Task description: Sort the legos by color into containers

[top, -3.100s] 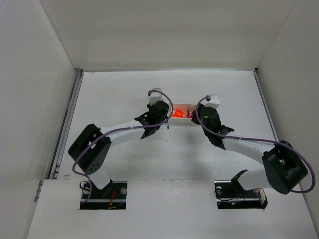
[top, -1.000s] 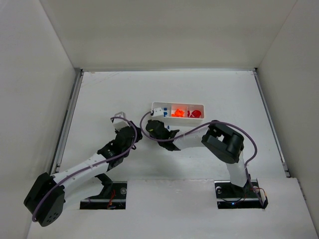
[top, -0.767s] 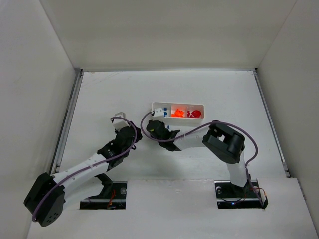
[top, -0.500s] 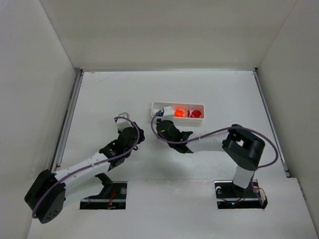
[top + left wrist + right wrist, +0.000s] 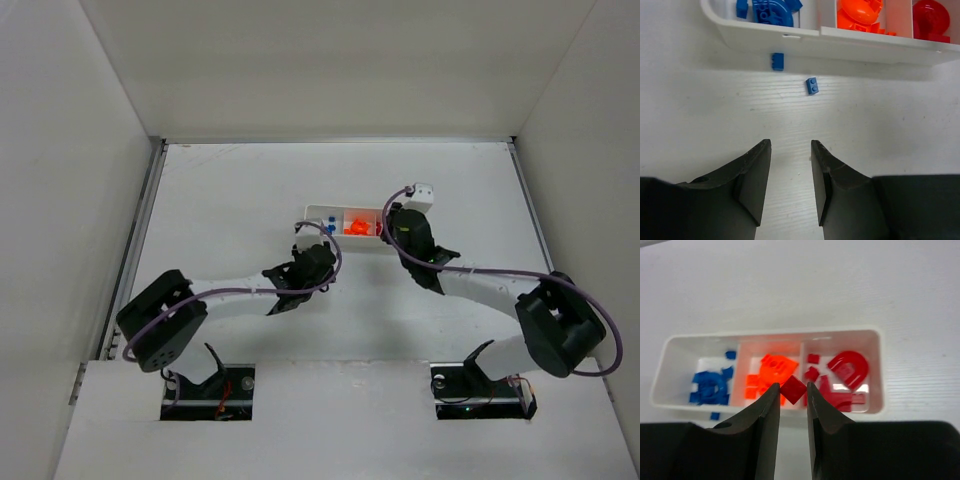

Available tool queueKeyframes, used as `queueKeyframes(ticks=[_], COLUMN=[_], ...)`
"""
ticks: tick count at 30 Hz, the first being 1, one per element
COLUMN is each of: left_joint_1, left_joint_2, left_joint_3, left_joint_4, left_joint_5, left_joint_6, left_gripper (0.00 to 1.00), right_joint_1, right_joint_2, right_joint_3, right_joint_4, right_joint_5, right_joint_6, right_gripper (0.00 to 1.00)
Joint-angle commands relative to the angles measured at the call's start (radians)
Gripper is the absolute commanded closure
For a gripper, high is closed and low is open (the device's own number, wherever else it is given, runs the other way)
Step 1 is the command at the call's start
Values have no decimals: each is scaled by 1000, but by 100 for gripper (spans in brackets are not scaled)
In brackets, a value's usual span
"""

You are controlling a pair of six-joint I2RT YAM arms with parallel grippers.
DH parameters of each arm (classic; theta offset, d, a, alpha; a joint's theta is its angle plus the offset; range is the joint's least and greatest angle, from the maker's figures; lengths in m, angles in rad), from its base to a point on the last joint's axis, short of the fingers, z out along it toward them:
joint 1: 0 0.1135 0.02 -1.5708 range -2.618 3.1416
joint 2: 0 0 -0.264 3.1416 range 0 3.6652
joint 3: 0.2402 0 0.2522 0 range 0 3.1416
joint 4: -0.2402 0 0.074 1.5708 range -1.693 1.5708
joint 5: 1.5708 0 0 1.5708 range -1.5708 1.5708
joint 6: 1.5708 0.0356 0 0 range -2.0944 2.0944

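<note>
The white tray [image 5: 879, 371] has three compartments: blue pieces [image 5: 710, 385] on the left, orange pieces [image 5: 771, 371] in the middle, red pieces [image 5: 847, 367] on the right. My right gripper [image 5: 793, 389] is shut on a small red square brick [image 5: 793, 388], held above the wall between the orange and red compartments. My left gripper [image 5: 790, 145] is open and empty over the table, just short of the tray [image 5: 760, 37]. Two tiny blue bricks [image 5: 777, 61] [image 5: 812, 86] lie on the table beside the tray's near wall, ahead of the left fingers.
The tray [image 5: 312, 213] sits mid-table in the top view, with the left gripper [image 5: 318, 258] at its near left and the right gripper [image 5: 396, 222] over its right end. White walls enclose the table on three sides.
The right arm swung from the tray's left end over to its right side and now holds a red brick. The left arm moved right, up to the tray's near left.
</note>
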Motion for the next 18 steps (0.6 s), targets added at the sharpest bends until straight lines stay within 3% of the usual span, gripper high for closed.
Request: queueKeyframes(ticks=[1, 4, 9, 18], left_joint_1=[-6, -12, -26, -28], left_joint_2=[68, 132, 221, 352], left_joint_3=[85, 134, 193, 269], left_joint_4=[35, 36, 36, 35], left_joint_5=[-11, -33, -56, -125], left_joint_6=[30, 37, 47, 73], left_gripper=[65, 65, 67, 74], right_joint_1=[-82, -118, -113, -107], right_joint_2=[3, 35, 60, -51], right_joint_3=[-16, 7, 9, -78], right_joint_4=[55, 61, 74, 107], right_joint_5=[-66, -94, -66, -74], right_joint_6=[-45, -56, -53, -21], right_gripper=[76, 73, 54, 54])
